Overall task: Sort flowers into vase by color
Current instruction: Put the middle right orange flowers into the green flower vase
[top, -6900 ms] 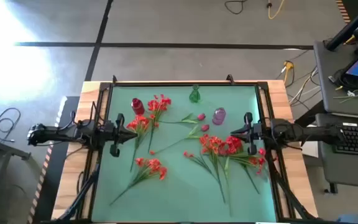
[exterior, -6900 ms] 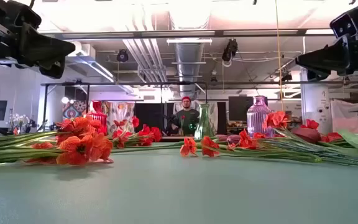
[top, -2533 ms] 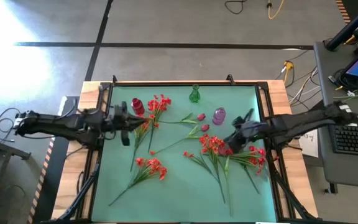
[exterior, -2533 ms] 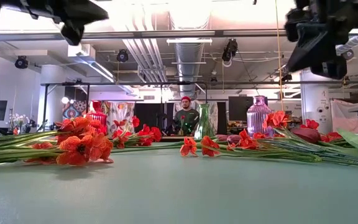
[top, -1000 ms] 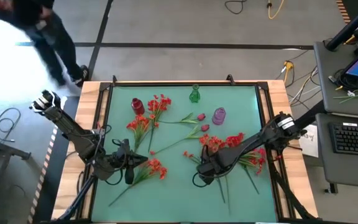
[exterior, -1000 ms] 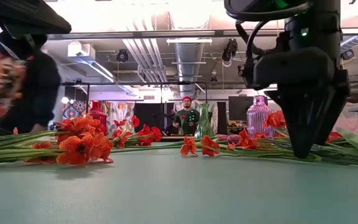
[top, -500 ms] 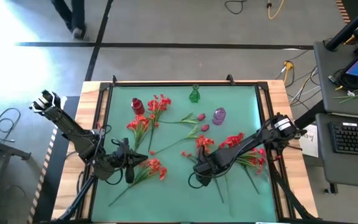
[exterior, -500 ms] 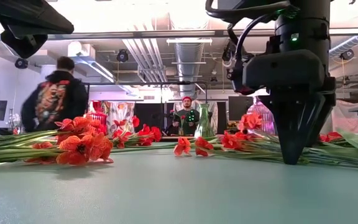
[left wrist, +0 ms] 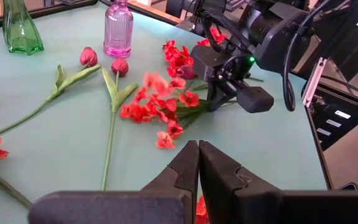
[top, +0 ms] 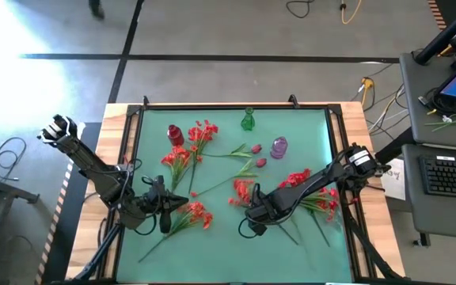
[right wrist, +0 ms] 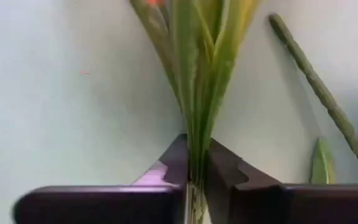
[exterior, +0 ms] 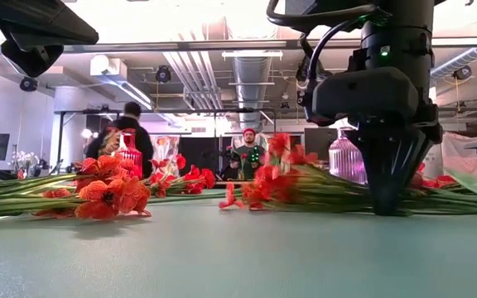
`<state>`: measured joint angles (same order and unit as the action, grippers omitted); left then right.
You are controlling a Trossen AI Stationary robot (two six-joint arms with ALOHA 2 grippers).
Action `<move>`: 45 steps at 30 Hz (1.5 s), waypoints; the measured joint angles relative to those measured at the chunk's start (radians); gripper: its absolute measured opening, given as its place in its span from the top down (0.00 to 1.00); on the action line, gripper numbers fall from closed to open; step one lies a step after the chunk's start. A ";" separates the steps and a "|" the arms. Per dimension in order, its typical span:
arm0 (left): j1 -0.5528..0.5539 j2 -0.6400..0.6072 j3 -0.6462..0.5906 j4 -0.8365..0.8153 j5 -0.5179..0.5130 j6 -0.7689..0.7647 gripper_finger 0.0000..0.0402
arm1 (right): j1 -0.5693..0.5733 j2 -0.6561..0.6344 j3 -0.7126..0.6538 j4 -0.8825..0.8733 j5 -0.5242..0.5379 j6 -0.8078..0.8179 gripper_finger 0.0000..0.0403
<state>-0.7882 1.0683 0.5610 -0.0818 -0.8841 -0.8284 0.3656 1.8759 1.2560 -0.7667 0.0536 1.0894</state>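
- Green stalks of an orange-red spray point(top: 244, 191) lie pinched between the right gripper point(right wrist: 194, 177) fingers, near the front-centre of the surface point(top: 228, 245).
- Left gripper point(left wrist: 198, 163): fingers closed, empty, above another spray point(top: 195, 212).
- Handling: light, limp stalks; best gripped low, clear of the fragile blossoms.

A robotics lab or workshop in an open industrial hall: exposed ceiling ducts point(exterior: 252, 70) and pipes, bare concrete floor point(top: 236, 32) with loose cables point(top: 10, 156), a green-topped desk point(top: 236, 245) on a wooden frame, a keyboard point(top: 455, 176) alongside, people point(exterior: 248, 154) beyond.
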 joint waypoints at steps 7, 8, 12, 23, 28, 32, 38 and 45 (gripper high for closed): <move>0.000 0.000 0.000 0.006 0.000 -0.002 1.00 | 0.000 -0.045 -0.005 -0.016 0.018 -0.040 0.96; 0.000 0.000 0.000 0.011 0.000 -0.002 1.00 | 0.000 -0.060 -0.004 -0.014 0.024 -0.044 0.96; 0.001 0.000 0.000 0.019 0.000 -0.003 1.00 | 0.000 -0.117 -0.003 -0.013 0.031 -0.087 0.96; 0.015 0.000 0.000 0.059 0.000 0.004 1.00 | -0.010 -0.310 -0.010 0.027 0.312 -0.291 0.97; 0.071 0.003 0.000 0.074 0.036 0.079 1.00 | -0.086 -0.383 -0.041 0.282 0.310 -0.541 0.97; 0.127 0.001 0.000 0.140 0.191 0.224 1.00 | -0.174 -0.422 -0.051 0.437 0.257 -0.737 0.97; 0.184 0.005 0.000 0.342 0.479 0.670 1.00 | -0.323 -0.450 -0.116 0.776 0.128 -0.975 0.97; 0.221 -0.025 0.000 0.278 0.425 0.654 1.00 | -0.482 -0.450 -0.283 1.291 -0.096 -1.092 0.97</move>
<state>-0.5670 1.0429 0.5606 0.1965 -0.4593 -0.1743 -0.1164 1.4258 0.9728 0.5239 -0.0422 -0.0023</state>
